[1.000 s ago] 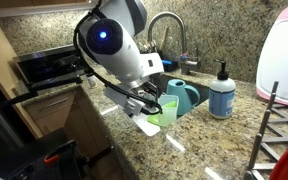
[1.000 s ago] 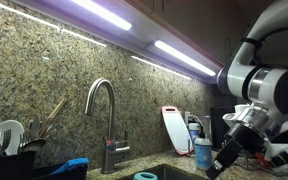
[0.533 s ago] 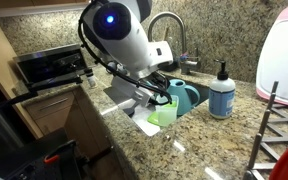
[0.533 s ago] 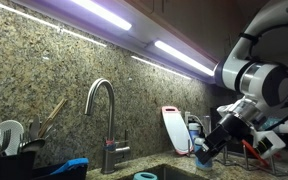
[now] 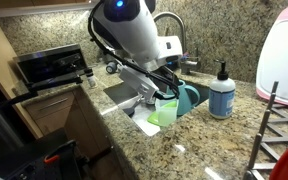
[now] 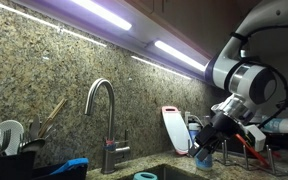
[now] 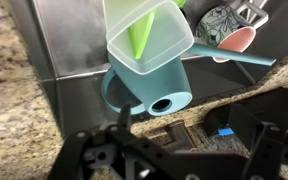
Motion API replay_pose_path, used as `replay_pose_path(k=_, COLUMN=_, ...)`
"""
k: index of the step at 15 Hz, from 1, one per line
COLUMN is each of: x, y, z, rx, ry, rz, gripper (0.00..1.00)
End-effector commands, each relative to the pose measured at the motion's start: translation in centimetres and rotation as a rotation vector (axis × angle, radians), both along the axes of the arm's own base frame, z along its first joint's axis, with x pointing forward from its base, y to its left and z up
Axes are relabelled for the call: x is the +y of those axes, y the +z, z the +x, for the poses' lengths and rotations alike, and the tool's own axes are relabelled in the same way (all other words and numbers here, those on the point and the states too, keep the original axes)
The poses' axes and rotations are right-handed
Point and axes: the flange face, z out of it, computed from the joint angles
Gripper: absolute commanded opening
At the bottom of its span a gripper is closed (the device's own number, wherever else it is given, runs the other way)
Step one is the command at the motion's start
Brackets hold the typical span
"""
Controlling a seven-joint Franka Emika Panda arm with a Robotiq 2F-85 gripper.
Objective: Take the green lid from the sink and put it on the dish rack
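Currently: approach stage, nothing grasped.

- Pale lime-green translucent rounded-square plastic lid [image 7: 162, 38]: in the recessed metal sink [image 5: 122, 98], close against a teal handled plastic jug [image 7: 149, 88]; not lifted.
- Claw [image 7: 184, 145]: fingers spread apart, empty; the lid sits at its 12 o'clock in the wrist view.
- Dark wire dish rack [image 5: 271, 120]: on the speckled granite counter [image 5: 199, 140] at the sink's 4 o'clock; no lid seen on it.

Remaining: grasp, lift, carry, place.
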Motion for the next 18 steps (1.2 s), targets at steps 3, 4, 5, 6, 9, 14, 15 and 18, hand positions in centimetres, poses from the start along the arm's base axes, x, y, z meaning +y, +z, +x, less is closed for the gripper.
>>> replay_pose_path(k=3, x=0.1, y=-0.4, z=0.0, rx=0.012, ry=0.001, rz=-0.001, gripper=1.00)
replay_pose_path(k=4, x=0.1, y=-0.4, z=0.0, rx=0.012, ry=0.001, rz=-0.001, gripper=1.00)
replay_pose_path(k=5, x=0.1, y=-0.8, z=-0.4, rx=0.046, ry=-0.011, rz=-0.004, gripper=1.00)
replay_pose_path(k=6, x=0.2, y=-1.2, z=-0.7, rx=0.069, ry=-0.013, rz=0.002, gripper=1.00)
replay_pose_path(k=9, x=0.6, y=-2.6, z=-1.3, rx=0.132, ry=-0.017, rz=-0.005, gripper=1.00)
replay_pose_path(k=14, x=0.8, y=-3.7, z=-1.0, rx=0.167, ry=-0.011, rz=-0.013, gripper=1.00)
replay_pose_path(k=15, x=0.8, y=-3.6, z=-0.8, rx=0.158, ry=-0.009, rz=-0.022, gripper=1.00)
replay_pose_path(k=18, x=0.9, y=-3.9, z=-0.6, rx=0.143, ry=-0.016, rz=-0.048, gripper=1.00)
